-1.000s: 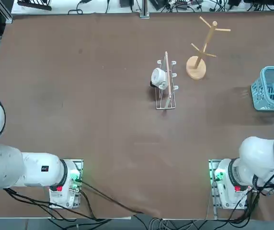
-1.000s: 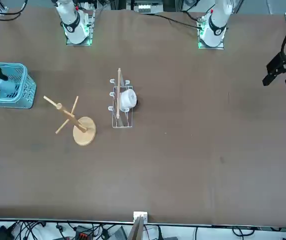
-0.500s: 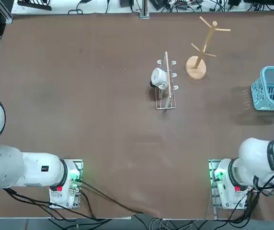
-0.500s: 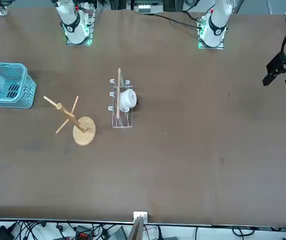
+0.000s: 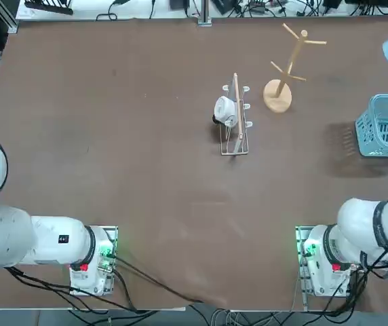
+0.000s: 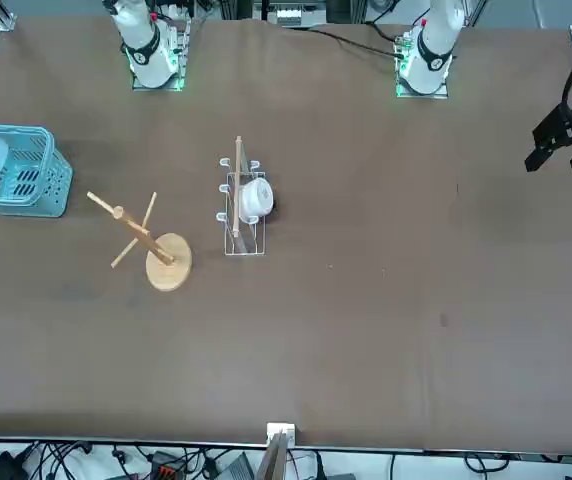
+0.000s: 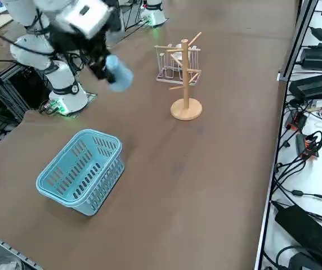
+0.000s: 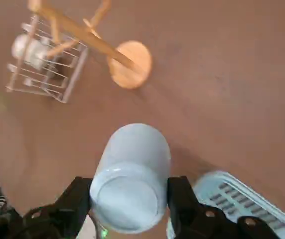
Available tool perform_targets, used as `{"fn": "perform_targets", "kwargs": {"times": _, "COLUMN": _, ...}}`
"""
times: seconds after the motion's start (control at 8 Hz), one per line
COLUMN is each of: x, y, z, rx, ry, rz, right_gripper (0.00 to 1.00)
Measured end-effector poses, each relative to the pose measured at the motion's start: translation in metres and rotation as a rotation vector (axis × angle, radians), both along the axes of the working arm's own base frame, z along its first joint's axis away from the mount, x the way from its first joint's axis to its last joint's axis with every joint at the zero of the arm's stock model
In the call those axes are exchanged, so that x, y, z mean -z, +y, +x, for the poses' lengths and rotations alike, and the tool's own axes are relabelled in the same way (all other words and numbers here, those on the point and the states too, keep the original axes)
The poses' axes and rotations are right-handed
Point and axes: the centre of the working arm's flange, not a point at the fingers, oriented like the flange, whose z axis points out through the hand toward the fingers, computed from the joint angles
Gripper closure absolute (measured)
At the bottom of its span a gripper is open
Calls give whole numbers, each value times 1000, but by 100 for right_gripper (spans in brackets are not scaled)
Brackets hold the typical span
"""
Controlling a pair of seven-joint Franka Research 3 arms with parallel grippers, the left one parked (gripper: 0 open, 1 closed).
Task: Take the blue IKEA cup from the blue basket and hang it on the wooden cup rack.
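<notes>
Blue IKEA cup [image 8: 128, 175] clamped in right pincer [image 8: 128, 201], above blue basket [image 7: 80, 170]

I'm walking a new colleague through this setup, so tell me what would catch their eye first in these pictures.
First, the blue IKEA cup, clamped between the right gripper fingers and held in the air above the table, clear of the blue basket, which sits near the table edge on the robot's right. Next, the wooden cup rack standing upright with bare pegs, and beside it the white wire rack holding a white mug.
</notes>
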Motion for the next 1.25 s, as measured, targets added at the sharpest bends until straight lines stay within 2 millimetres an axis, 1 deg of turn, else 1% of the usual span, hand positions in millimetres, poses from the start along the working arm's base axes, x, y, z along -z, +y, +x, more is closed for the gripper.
{"fn": "perform_targets", "kwargs": {"times": 0.25, "x": -4, "y": 25, "z": 11, "rx": -23, "ry": -47, "rz": 151, "right_gripper": 15}}
{"fn": "perform_targets", "kwargs": {"times": 0.5, "x": -2, "y": 56, "z": 30, "rx": -58, "ry": -83, "rz": 263, "right_gripper": 15}}
{"fn": "perform_targets", "kwargs": {"times": 0.75, "x": 10, "y": 86, "z": 52, "rx": -86, "ry": -102, "rz": 328, "right_gripper": 15}}
{"fn": "perform_targets", "kwargs": {"times": 1.0, "x": 29, "y": 111, "z": 75, "rx": -94, "ry": -118, "rz": 332, "right_gripper": 15}}
{"fn": "perform_targets", "kwargs": {"times": 1.25, "x": 46, "y": 121, "z": 86, "rx": -87, "ry": -123, "rz": 325, "right_gripper": 15}}
